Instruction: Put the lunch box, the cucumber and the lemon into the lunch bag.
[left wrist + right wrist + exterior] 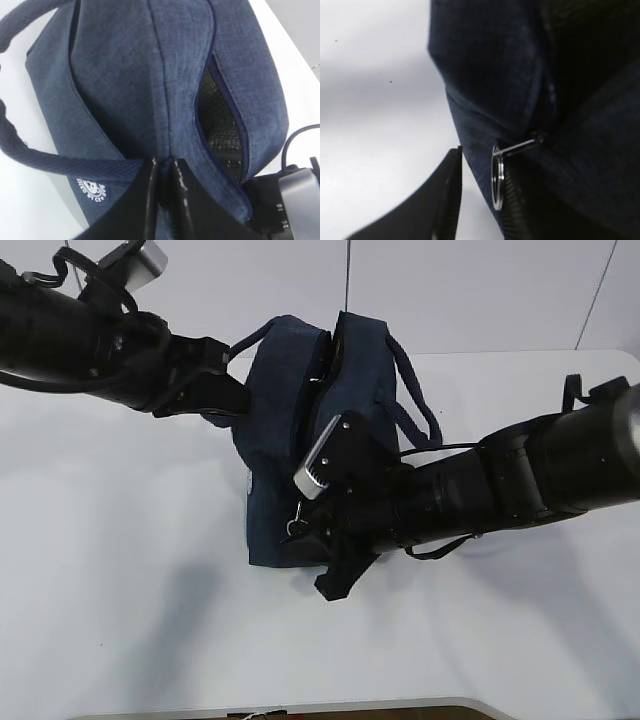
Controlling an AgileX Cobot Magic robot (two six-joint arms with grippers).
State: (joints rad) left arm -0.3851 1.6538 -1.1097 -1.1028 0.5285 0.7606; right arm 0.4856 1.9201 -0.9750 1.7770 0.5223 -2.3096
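Note:
The navy lunch bag (285, 420) stands at the middle of the white table, its top zipper partly apart and black mesh lining (220, 115) showing in the gap. My left gripper (238, 398) is at the bag's far left top edge. In the left wrist view the left gripper (165, 172) is shut on a fold of the bag's fabric. My right gripper (315, 555) is at the bag's near end, partly closed. The silver ring pull (496, 175) lies against its right finger, and a gap to the left finger (447, 200) shows the table. The lunch box, cucumber and lemon are out of view.
The bag's looped handles (410, 400) hang to either side, one of them (30, 155) lying low beside my left gripper. Bare white table (120, 570) spreads left and front of the bag, to the front edge (300, 708). The right arm (520, 480) crosses the table's right half.

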